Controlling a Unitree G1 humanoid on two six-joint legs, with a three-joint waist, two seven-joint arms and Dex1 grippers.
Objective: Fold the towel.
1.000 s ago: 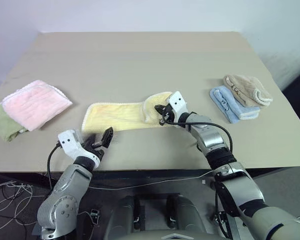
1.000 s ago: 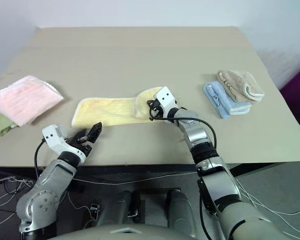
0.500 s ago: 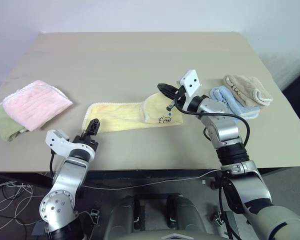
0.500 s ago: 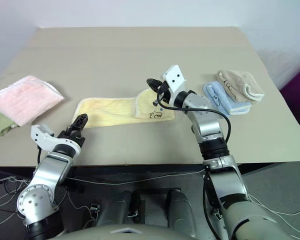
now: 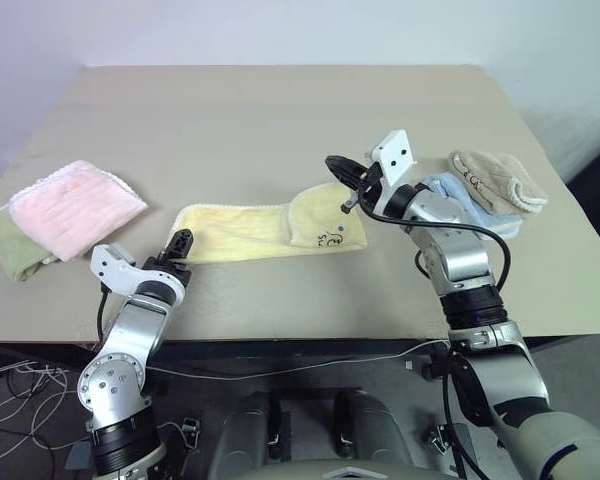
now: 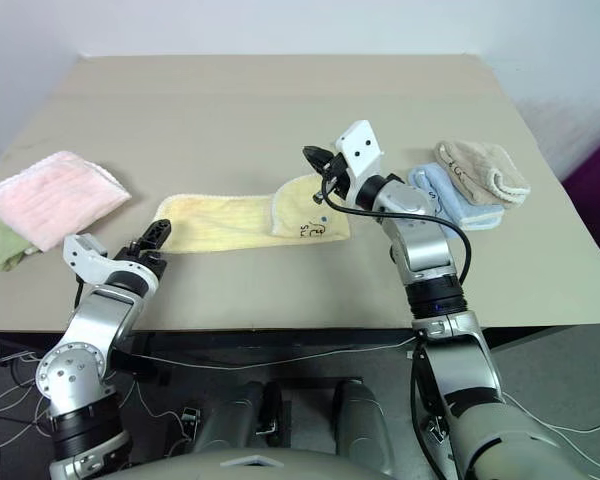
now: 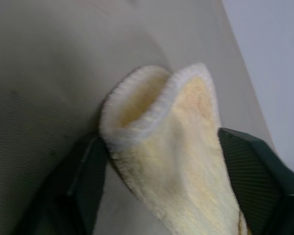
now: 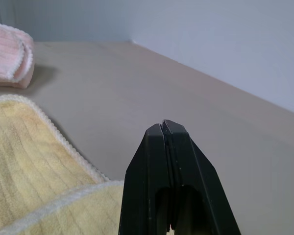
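Towel [image 5: 265, 229] lies along the near middle of the table [image 5: 280, 120] in the left eye view, a long yellow strip with its right end already folded back over itself, the small dark lettering facing up there. That first fold looks done; the left end is yet to be brought over. The left gripper [image 5: 180, 245] sits at the towel's left end, and the right gripper [image 5: 338, 166] hangs above the folded end, apart from the cloth. A pink towel [image 5: 75, 207] rests at the far left edge; a blue towel [image 5: 470, 205] and a beige towel [image 5: 498, 180] lie to the right.

From the right eye view the layout reads the same, the left gripper's tips meeting the towel's left corner.

At the left wrist, the towel's end bunches up between the two black fingers [image 7: 88, 171], which stand open on either side of it (whether the pads already press the cloth is hard to make out). The far length of the towel is hidden behind this bunch.

At the right wrist, the jaws are pressed together with nothing between them, above the towel's stitched edge.
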